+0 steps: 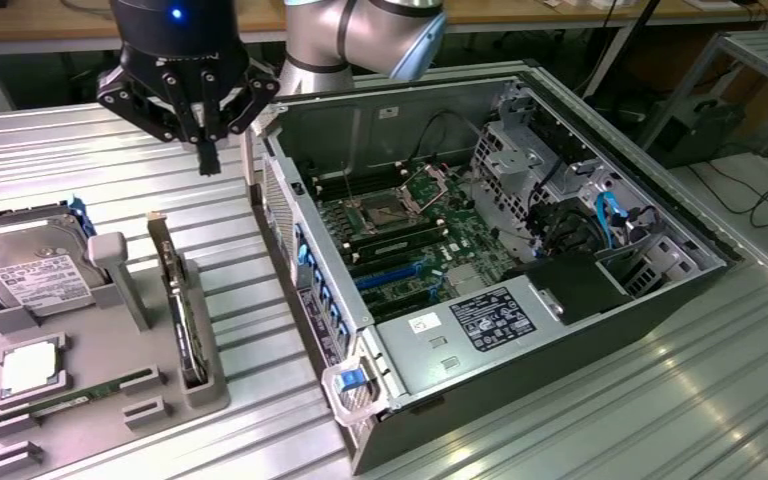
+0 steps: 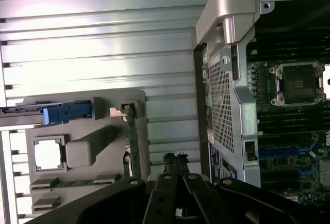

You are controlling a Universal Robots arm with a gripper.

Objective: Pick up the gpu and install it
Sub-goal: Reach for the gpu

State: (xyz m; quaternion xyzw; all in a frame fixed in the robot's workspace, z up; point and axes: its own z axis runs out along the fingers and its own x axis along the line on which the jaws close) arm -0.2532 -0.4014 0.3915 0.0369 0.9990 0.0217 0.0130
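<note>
Far on the exterior view's left of the desk [image 1: 104, 150]: a grey holder [image 1: 104, 345] with a hard drive [image 1: 24, 270] bedded in it. Toward that holder's right edge, see the gpu [image 1: 181, 310], standing on its long edge in a slot, pale bracket end nearest the arm, untouched. Just past that bracket end and well above, find the claw [image 1: 207, 158], closed tip to tip, clamped on nothing, hanging over bare desk between holder and computer case [image 1: 418, 365]. Further right, the case lying open, motherboard [image 1: 404, 235] exposed, blue slots [image 1: 398, 272] bare as far as can be seen.

Judged as the approach to the pick: nothing lifted, nothing installed. Calls for parting the claw, squaring it across the thin card's top edge, and descending clear of the holder's upright post [image 1: 111, 270] just beside it.
</note>
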